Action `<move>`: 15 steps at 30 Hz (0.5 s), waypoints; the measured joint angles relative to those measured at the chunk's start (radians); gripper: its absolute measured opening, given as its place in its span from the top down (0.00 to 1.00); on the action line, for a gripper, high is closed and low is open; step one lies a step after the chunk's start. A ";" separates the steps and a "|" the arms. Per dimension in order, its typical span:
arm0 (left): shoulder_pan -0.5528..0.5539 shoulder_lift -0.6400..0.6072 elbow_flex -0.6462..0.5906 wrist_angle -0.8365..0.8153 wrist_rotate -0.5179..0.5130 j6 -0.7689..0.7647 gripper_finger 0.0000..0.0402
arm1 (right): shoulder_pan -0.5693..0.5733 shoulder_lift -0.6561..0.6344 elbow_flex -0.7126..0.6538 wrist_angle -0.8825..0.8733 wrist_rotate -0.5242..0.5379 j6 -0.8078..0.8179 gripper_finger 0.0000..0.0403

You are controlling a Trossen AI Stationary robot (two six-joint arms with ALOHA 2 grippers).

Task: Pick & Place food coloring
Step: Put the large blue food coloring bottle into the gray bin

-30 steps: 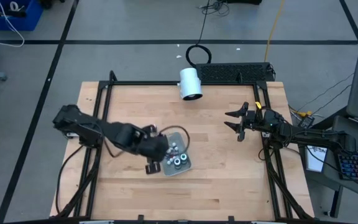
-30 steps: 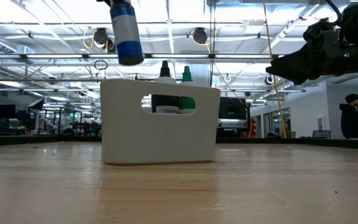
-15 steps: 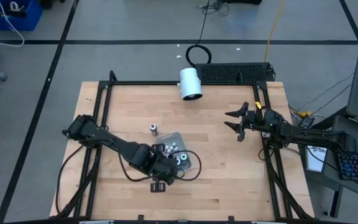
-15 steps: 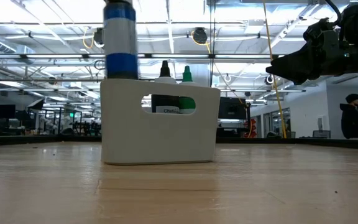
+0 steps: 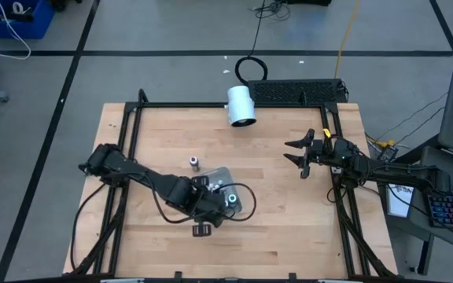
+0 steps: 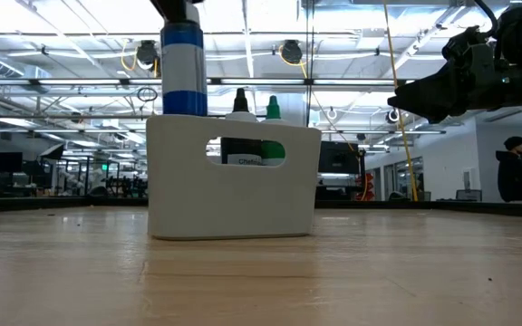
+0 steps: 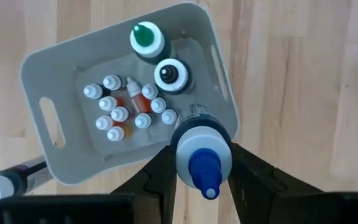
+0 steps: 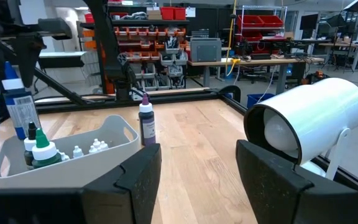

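Blue-capped bottle (image 7: 203, 158) in left pincer (image 7: 199, 180), apparently clamped.

A white bin (image 5: 225, 201) sits on the wooden table (image 5: 289, 228) left of centre, toward the front. Inside it stand a green-capped bottle (image 7: 146, 40) and a black-capped bottle (image 7: 170, 74) side by side at one end, with a cluster of small white-tipped bottles (image 7: 126, 109) beside them. The left gripper (image 7: 197, 177) hangs over the bin's edge, clamped on a blue-capped bottle (image 7: 202, 160) — upright, just above the rim. A purple-capped bottle (image 5: 194, 163) stands alone on the table just behind the bin. A white cylinder (image 5: 241, 105) lies at the table's back edge. The right gripper (image 5: 300, 156) waits, jaws apart, well to the right.
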 joint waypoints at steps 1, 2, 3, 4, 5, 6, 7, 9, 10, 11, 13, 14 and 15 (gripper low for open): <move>0.004 0.005 0.000 0.000 0.009 0.003 0.70 | 0.000 0.000 0.000 0.000 0.000 0.000 0.51; 0.006 0.010 0.000 0.001 0.017 0.007 0.70 | 0.000 0.000 0.000 0.000 0.000 0.000 0.51; 0.008 0.018 0.000 0.003 0.020 0.012 0.70 | 0.000 0.000 0.000 0.000 0.000 0.000 0.51; 0.008 0.023 -0.001 0.006 0.023 0.020 0.70 | 0.000 0.000 0.000 0.000 0.000 0.000 0.51; 0.008 0.024 -0.001 0.006 0.027 0.026 0.70 | 0.000 0.000 0.000 0.000 0.000 0.000 0.51; 0.008 0.026 -0.002 0.009 0.031 0.028 0.70 | 0.000 0.000 0.000 0.000 0.000 0.000 0.51; 0.008 0.030 -0.001 0.015 0.030 0.030 0.70 | 0.000 0.000 0.000 0.000 0.000 0.000 0.51; 0.009 0.035 -0.001 0.017 0.029 0.035 0.70 | 0.000 0.000 0.000 0.000 0.000 0.000 0.51; 0.009 0.037 -0.002 0.017 0.026 0.040 0.70 | 0.000 0.000 0.000 0.000 0.000 0.000 0.51; 0.010 0.037 -0.002 0.021 0.025 0.042 0.70 | 0.000 0.000 0.000 -0.001 0.000 0.000 0.51; 0.011 0.043 -0.001 0.035 0.023 0.046 0.70 | 0.000 0.000 0.000 0.000 0.000 0.000 0.51; 0.011 0.046 0.000 0.036 0.021 0.052 0.70 | 0.000 0.000 0.000 0.000 0.000 0.000 0.51; 0.011 0.049 -0.001 0.036 0.022 0.057 0.70 | 0.000 0.000 0.000 0.000 0.000 0.000 0.51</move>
